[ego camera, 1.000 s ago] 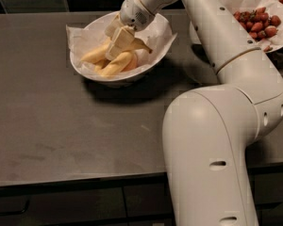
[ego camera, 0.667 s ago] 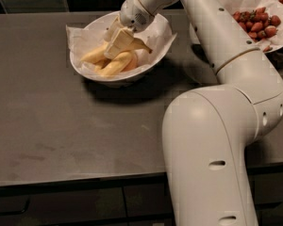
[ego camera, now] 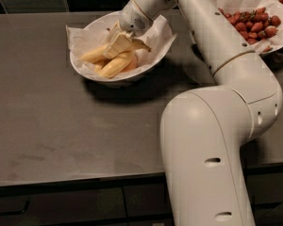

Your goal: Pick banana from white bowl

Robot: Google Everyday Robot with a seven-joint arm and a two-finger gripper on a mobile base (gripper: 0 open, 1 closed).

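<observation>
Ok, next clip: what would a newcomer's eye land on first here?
The bulky white robot arm fills the right foreground, reaching over the dark grey counter. Its gripper is down in the paper-lined white bowl at upper left, over the long yellow banana. A bowl of red strawberries sits at top right.

The banana [ego camera: 92,55] partly behind the jaws in the white bowl [ego camera: 128,77]; strawberry bowl [ego camera: 277,44] partly off-frame.

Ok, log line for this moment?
gripper: inside white bowl, at banana | banana: lying in bowl, unlifted | strawberry bowl: far right
</observation>
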